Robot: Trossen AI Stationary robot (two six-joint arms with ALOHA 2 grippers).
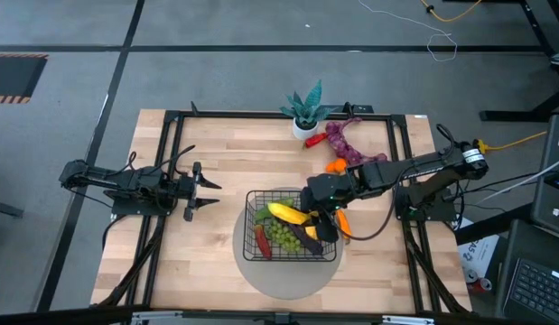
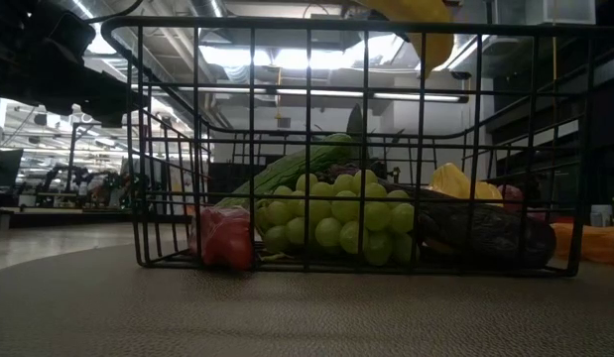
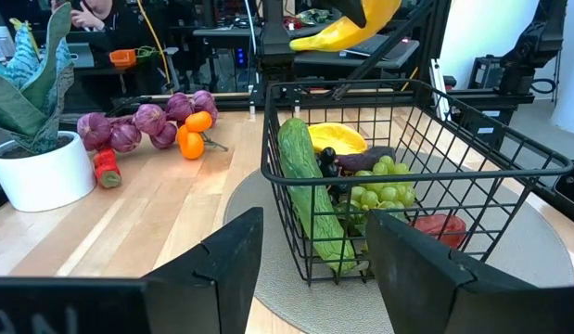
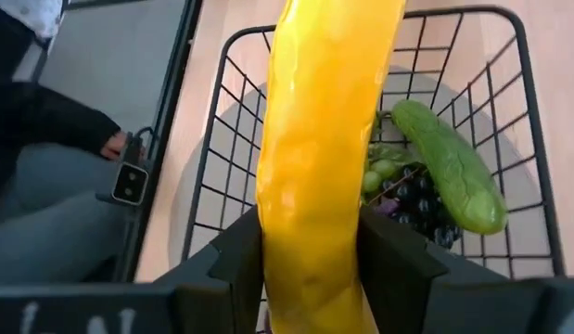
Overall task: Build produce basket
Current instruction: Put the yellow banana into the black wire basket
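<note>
Fingers of the right pincer (image 4: 310, 264) clamp a long yellow toy banana (image 4: 324, 139), whose ends are cut off in the wrist view. Directly beneath it sits the square black wire-grid basket (image 1: 250, 236) on a round grey disc (image 1: 284, 275), holding a green cucumber (image 4: 449, 167), pale green grapes (image 2: 336, 218), a red pepper (image 2: 227, 238) and a dark eggplant (image 2: 475, 233), partly hidden behind the wires. Well apart across the wooden worktop (image 1: 207, 262), the left pincer (image 1: 200, 188) waits partly open.

Robotics lab: wood table (image 1: 207, 244) on black frame, grey floor (image 1: 261, 72) with cables at 1 o'clock, ceiling strip lights (image 2: 287, 58).
</note>
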